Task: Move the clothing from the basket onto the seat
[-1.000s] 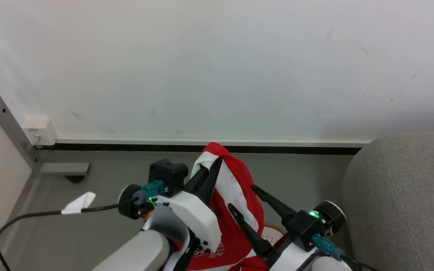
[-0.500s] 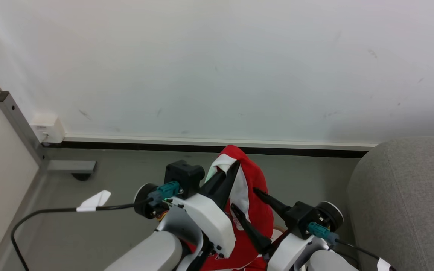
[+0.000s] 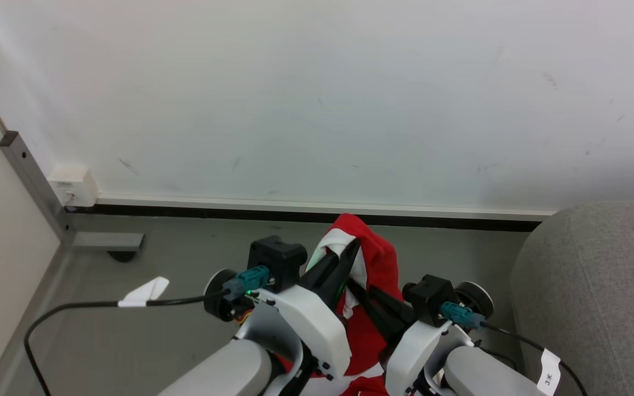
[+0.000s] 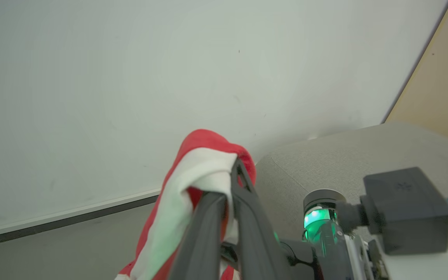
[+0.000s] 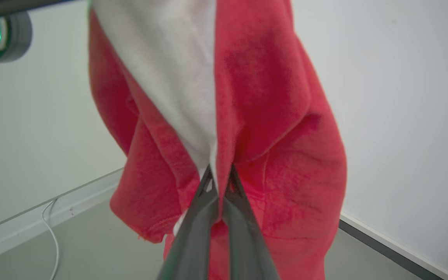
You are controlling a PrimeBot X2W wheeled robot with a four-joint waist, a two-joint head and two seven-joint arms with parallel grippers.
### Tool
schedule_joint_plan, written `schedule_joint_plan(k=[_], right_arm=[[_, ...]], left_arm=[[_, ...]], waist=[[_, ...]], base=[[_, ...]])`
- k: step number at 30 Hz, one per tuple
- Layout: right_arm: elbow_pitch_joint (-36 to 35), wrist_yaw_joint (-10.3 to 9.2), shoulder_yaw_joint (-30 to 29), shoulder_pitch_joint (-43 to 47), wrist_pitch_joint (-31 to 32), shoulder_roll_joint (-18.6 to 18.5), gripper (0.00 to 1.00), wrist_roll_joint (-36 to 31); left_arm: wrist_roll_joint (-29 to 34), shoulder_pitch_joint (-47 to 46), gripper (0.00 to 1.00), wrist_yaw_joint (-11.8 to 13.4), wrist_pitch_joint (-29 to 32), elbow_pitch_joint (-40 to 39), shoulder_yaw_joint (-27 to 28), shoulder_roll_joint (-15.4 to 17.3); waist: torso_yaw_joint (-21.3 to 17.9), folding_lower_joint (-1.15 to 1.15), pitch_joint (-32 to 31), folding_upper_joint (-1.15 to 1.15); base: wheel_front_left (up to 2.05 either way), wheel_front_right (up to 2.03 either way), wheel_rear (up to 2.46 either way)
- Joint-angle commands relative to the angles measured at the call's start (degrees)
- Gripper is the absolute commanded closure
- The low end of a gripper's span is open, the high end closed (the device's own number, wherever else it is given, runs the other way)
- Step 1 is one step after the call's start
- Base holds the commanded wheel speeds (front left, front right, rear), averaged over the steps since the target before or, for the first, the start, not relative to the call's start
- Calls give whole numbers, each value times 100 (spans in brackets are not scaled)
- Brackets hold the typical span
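Observation:
The clothing (image 3: pixel 374 258), a red jersey with white trim, hangs lifted in front of the wall. My left gripper (image 3: pixel 355 243) is shut on its top fold, and the left wrist view shows those fingertips (image 4: pixel 233 166) pinching the white band of the clothing (image 4: pixel 200 163). My right gripper (image 3: pixel 352 284) reaches in from the right and is shut on the cloth lower down. In the right wrist view it (image 5: pixel 218 171) pinches the clothing (image 5: pixel 270 128) where white meets red. The grey seat (image 3: pixel 597 286) rises at the right, also behind the left fingers (image 4: pixel 325 155). The basket is hidden below my arms.
A white wall with a dark baseboard (image 3: pixel 295 214) stands close ahead over grey floor. A black cable with a white tag (image 3: pixel 143 291) trails at the left. A grey metal post (image 3: pixel 31 176) and a small white wall box (image 3: pixel 73 184) sit in the left corner.
My right gripper has swung left from beside the jersey and closed its wide-open fingers on the cloth. The left gripper keeps its hold. The camera has shifted slightly.

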Motion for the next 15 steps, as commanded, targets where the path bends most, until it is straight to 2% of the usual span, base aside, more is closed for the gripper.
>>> schedule_joint_plan(k=[1,10,13,15], right_arm=[[52,-12,45,-75,-20,-15,100,66],[-23,-12,-77,-96,-26,-13,100,165],[-59,-12,-183,-77,-28,-14,100,103],[-112,-12,-290,-65,-27,-13,100,62]], left_arm=[[-89,-45,100,1,-18,-15,17,31],[-95,35,98,82,-66,62,66,122],[-93,49,89,101,-90,75,69,131],[-84,47,73,122,-99,75,67,124]], waist=[[-2,0,3,0],[-53,0,29,0],[-74,0,21,0],[-86,0,25,0]], base=[[0,0,0],[0,0,0],[0,0,0],[0,0,0]])
